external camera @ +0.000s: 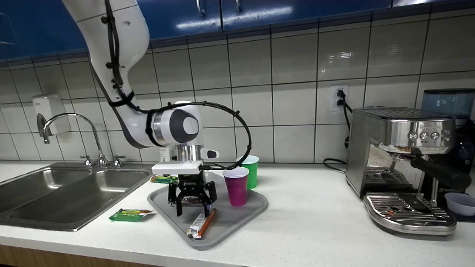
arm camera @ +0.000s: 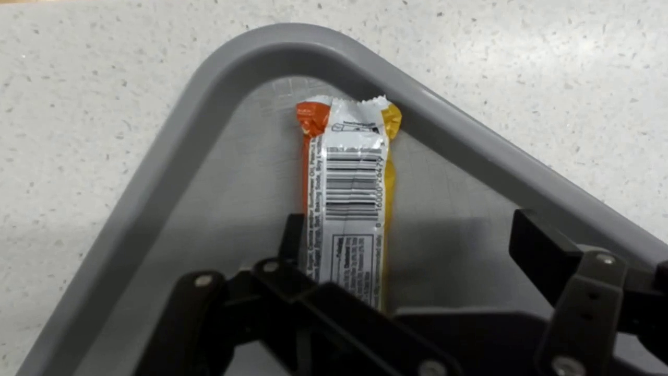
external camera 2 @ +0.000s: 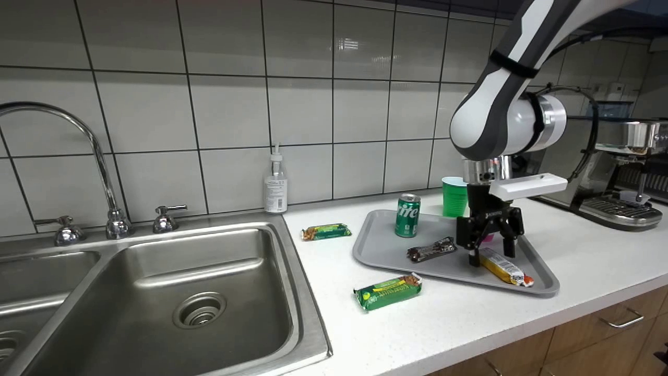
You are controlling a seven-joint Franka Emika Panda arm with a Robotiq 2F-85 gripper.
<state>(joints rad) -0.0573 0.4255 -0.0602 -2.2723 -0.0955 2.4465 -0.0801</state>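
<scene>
Sink [external camera 2: 156,292]: set into the counter [external camera 2: 344,344] at the far left.
Front green pack [external camera 2: 389,295]: laid on the counter, just beside the tray [external camera: 237,222].
Can [external camera 2: 407,215]: stood upright on the tray, toward its back.
Brown bar [external camera 2: 432,249]: laid on the tray, in front of the can.
Gripper [external camera: 193,212]: pointed down, low over the tray; the fingers [arm camera: 545,256] are spread wide and nothing is held. The step in hand is judged to be the placing of the fingers about the snack bar [arm camera: 349,193]; whether for gripping or for letting go cannot be told.
Snack bar: laid flat on the tray, one end near the rounded front corner, the other hidden by the gripper in the wrist view. It is set close along one finger, with a wide gap left on the opposite side; contact cannot be made out. For a grip, a sideways shift for centring and an even closing seem called for; for letting go, a straight lift.
Purple cup [external camera: 236,187]: stood upright on the tray, near the gripper.
Green cup [external camera: 253,172]: stood behind the purple cup.
Coffee machine [external camera: 400,129]: set well apart, at the far right.
</scene>
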